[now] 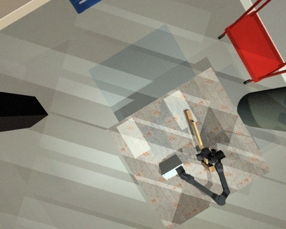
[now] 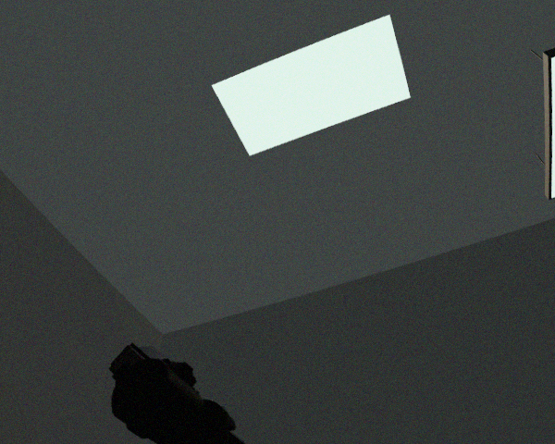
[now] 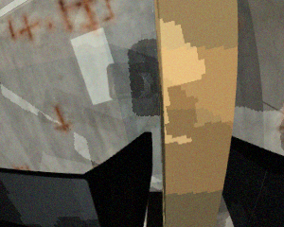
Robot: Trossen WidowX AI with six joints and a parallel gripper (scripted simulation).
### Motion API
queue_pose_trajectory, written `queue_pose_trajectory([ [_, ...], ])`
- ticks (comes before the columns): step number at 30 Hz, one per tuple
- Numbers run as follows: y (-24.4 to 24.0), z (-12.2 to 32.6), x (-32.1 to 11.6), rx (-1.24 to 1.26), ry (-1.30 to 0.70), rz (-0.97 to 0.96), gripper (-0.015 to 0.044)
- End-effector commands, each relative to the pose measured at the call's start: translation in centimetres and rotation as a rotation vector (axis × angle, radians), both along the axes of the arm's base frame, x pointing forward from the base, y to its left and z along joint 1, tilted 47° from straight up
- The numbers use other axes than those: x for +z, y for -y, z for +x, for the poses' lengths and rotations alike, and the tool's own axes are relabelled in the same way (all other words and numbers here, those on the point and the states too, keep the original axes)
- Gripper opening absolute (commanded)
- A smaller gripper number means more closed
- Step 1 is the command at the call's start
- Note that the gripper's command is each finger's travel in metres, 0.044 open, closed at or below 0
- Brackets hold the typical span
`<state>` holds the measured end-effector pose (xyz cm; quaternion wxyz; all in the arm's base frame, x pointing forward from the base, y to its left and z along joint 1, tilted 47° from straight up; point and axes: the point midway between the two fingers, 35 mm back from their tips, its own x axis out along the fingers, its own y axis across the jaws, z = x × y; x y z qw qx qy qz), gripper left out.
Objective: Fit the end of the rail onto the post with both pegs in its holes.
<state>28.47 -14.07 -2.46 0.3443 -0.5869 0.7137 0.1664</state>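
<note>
The long wooden rail point(image 1: 197, 133) point(image 3: 199, 118) runs from a wooden block point(image 1: 188, 114), apparently the footboard, to beneath my gripper point(image 1: 205, 154) point(image 3: 191, 142). A wooden piece point(image 1: 211, 168), apparently the post, shows just past the gripper. In the wrist view my fingers stand on both sides of the rail, with a narrow gap between the left finger and the rail. The gripper is partly open around the rail. The gripper hides the rail's near end. The pegs, the holes and the contact with the post are hidden. Whether the rail is level cannot be told.
A grey and white box point(image 1: 170, 164) stands left of the gripper, beside the lower arm links point(image 1: 202, 187). The patterned table top point(image 1: 160, 138) bears pale patches and shadows. A red cart point(image 1: 256, 46) and a dark rounded object point(image 1: 269, 108) stand beyond. The exterior view shows mostly ceiling and walls.
</note>
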Motion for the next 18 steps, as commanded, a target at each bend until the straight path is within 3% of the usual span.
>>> queue_pose_trajectory([
  [1,0.0,0.0,0.0,0.000,-0.001,0.000,0.0262],
  [8,0.0,0.0,0.0,0.000,-0.001,0.000,0.0440],
  [15,-0.2,0.1,0.0,0.000,-0.001,0.000,0.0440],
  [18,-3.2,0.9,-0.1,0.003,0.000,0.002,0.0440],
])
